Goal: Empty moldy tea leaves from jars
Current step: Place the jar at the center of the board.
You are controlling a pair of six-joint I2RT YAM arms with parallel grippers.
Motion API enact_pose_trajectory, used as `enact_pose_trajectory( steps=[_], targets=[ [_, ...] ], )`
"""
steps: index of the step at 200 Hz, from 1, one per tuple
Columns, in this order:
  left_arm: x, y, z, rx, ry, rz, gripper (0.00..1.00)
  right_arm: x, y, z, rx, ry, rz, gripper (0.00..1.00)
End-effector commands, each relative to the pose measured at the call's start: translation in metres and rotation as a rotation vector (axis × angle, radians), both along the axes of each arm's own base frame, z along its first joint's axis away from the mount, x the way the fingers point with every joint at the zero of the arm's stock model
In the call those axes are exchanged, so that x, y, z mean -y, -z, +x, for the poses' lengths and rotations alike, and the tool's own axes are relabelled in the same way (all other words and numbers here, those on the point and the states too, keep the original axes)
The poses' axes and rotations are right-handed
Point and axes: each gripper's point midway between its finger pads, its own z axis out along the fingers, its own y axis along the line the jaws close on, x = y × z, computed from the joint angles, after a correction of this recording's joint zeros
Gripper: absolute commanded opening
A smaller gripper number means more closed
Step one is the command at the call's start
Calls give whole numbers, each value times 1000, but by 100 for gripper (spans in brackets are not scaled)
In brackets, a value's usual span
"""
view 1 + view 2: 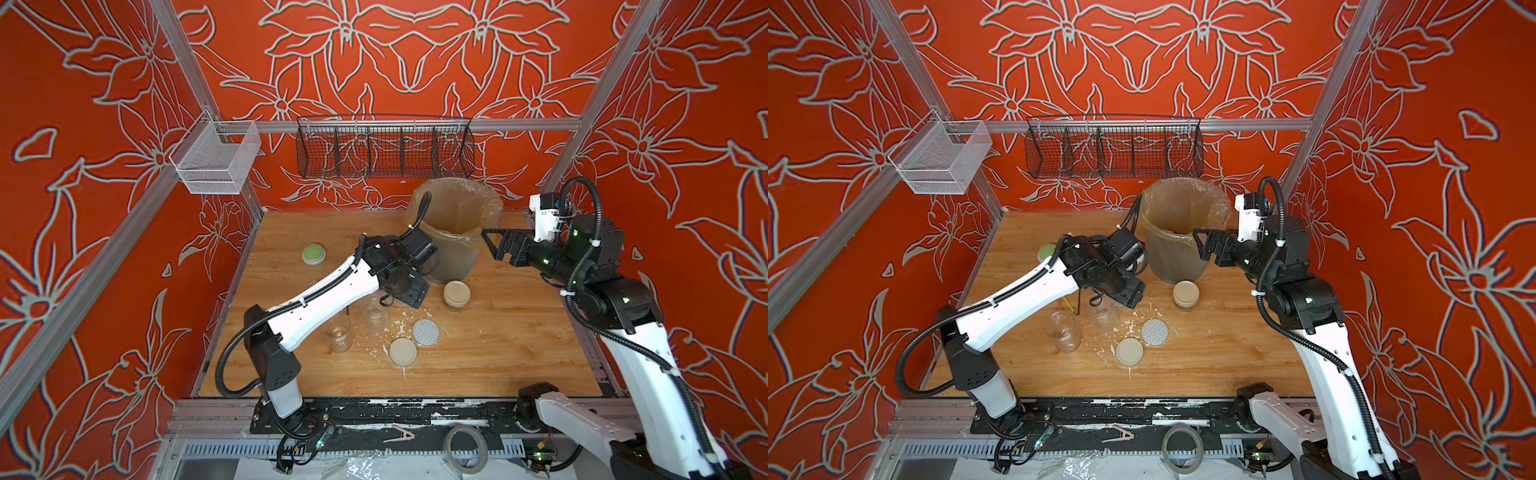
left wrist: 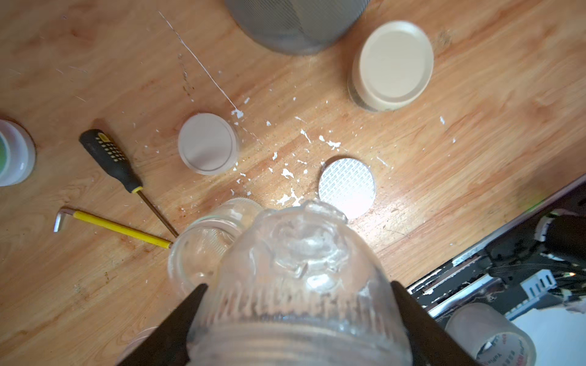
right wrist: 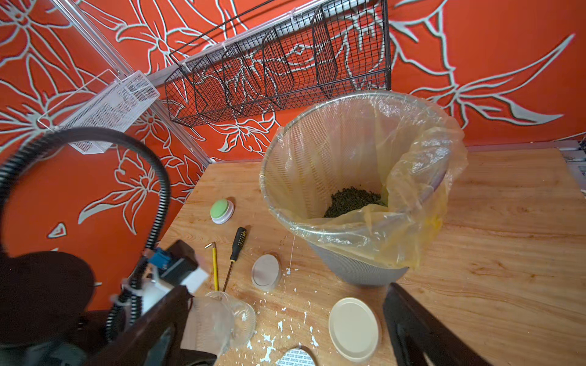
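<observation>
**Empty jar (image 2: pixel 295 247) in the left tool (image 2: pixel 298 286)**

The left tool is closed on this clear jar. The right tool (image 1: pixel 489 245) stands wide, with nothing in it, just beside the bin (image 3: pixel 355 272) rim. Dark tea leaves (image 3: pixel 355 201) lie inside this bin, in front of the right tool.

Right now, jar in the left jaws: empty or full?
Empty. The left wrist view shows only bare clear glass through the jar. Dark leaves lie in the bin.
</observation>
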Motion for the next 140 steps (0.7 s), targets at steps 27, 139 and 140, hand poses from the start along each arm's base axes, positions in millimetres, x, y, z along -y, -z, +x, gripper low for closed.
enact_pose_trajectory(
  steps=[27,139,140],
  targets=[
    [26,35,12,-41,52,45,14,6,5,-11,3,13,-34,97],
    [21,125,48,-114,50,371,14,9,14,-18,-14,21,-51,97],
    [21,125,48,-115,50,372,14,9,14,-17,-13,20,-52,97]
  ],
)
